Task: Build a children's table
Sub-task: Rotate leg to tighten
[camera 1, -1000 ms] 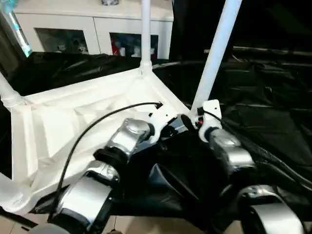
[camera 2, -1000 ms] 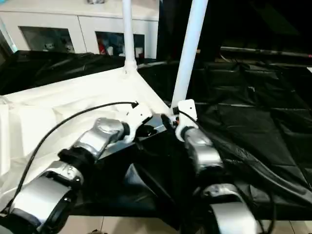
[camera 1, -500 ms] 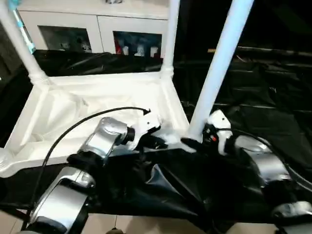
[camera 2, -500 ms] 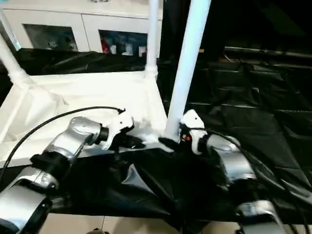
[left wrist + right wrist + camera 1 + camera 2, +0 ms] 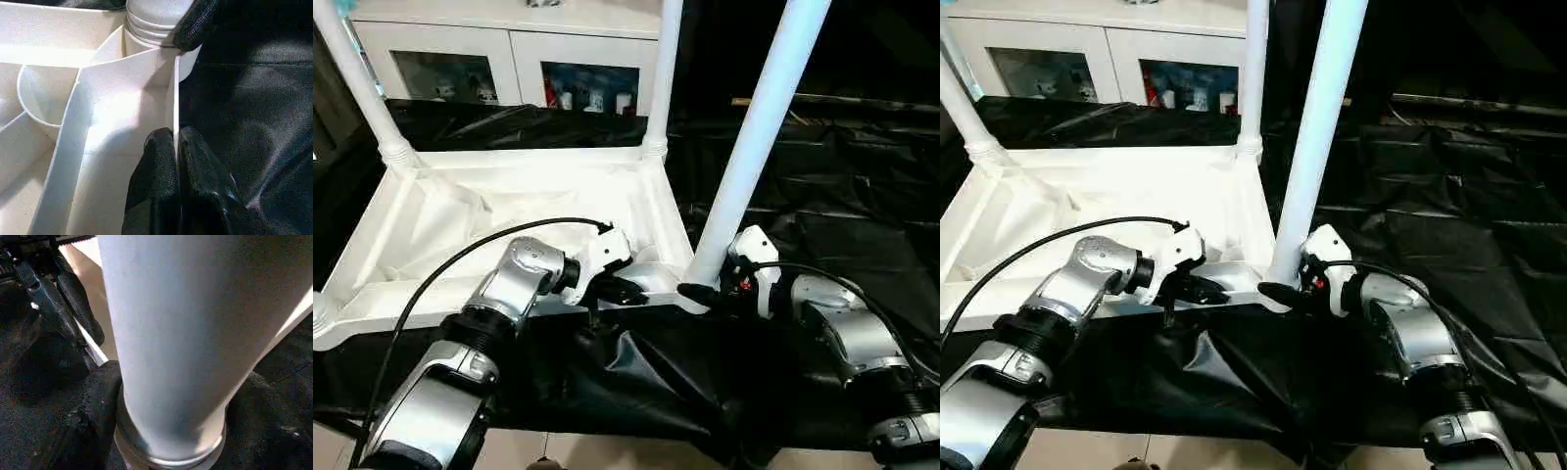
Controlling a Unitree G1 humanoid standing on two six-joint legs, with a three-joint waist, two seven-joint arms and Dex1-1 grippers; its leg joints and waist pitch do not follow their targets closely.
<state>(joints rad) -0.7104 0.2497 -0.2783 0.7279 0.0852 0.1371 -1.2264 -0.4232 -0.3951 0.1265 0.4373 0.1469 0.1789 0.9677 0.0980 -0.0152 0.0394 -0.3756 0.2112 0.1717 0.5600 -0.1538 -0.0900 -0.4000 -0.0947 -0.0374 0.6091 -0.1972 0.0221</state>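
The children's tabletop (image 5: 509, 211) lies upside down on the black sheeting (image 5: 842, 186), ribbed underside up, and white legs stand in its corner sockets: one at the far left (image 5: 357, 83), one at the far right (image 5: 663, 73), and the near right leg (image 5: 754, 137) rising just in front of me. It looks like hollow moulded plastic, so I judge it light and fairly stiff, though the thin rim wall will flex if I pull hard, and the smooth tubes are likely to slip in my pads. The rim is the sure place to pinch; a leg is best taken low, by its collar at the socket, where it cannot lever.

My left gripper (image 5: 174, 147) is clenched on the near rim wall, one finger on each side of the thin edge, close beside the corner socket. My right gripper (image 5: 1278, 291) sits at the foot of the near right leg, its fingers (image 5: 93, 411) spread to either side of the tube at the collar; whether they actually press on it I cannot tell

Behind the table stands a white cabinet (image 5: 509, 59) with glass doors
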